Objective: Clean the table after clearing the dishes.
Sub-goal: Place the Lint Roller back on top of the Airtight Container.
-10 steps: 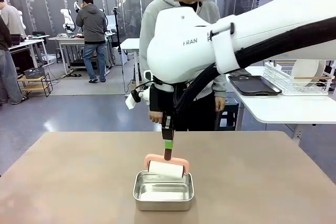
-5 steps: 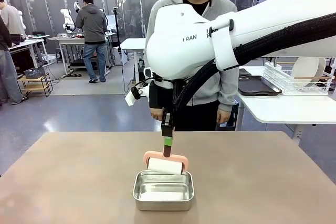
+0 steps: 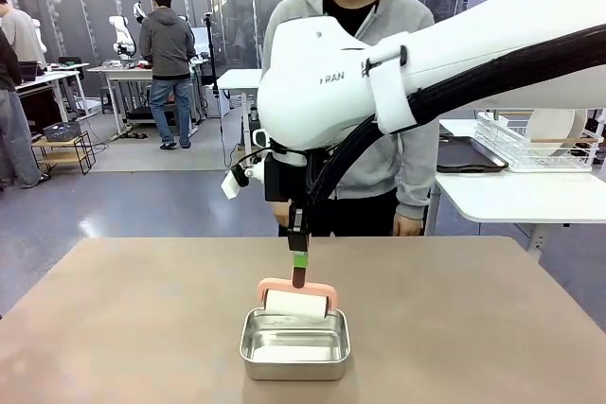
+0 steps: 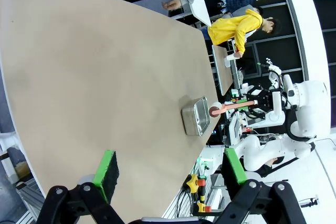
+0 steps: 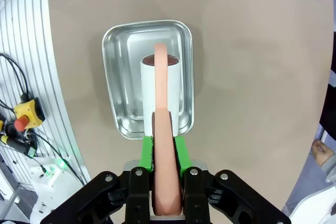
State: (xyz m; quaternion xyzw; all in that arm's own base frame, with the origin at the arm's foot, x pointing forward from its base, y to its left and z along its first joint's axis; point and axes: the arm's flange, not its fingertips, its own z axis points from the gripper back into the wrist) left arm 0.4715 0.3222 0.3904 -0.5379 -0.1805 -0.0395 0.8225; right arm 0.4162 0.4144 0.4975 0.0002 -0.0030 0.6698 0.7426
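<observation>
above the pan at mid table: roller, light and stiff, sleeve likely tacky, gripped by its pink handle in right pincer. left pincer wide, empty. dishes cleared to side table.

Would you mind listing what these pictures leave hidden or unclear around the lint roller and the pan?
- Front view: the steel pan floor under the lint roller is hidden by the roll.
- Right wrist view: the handle's gripped sides are hidden inside the right gripper.
- Left wrist view: the pan is too small for detail beyond the left gripper.
- Front view: the person's hand is partly hidden by the table edge.
</observation>
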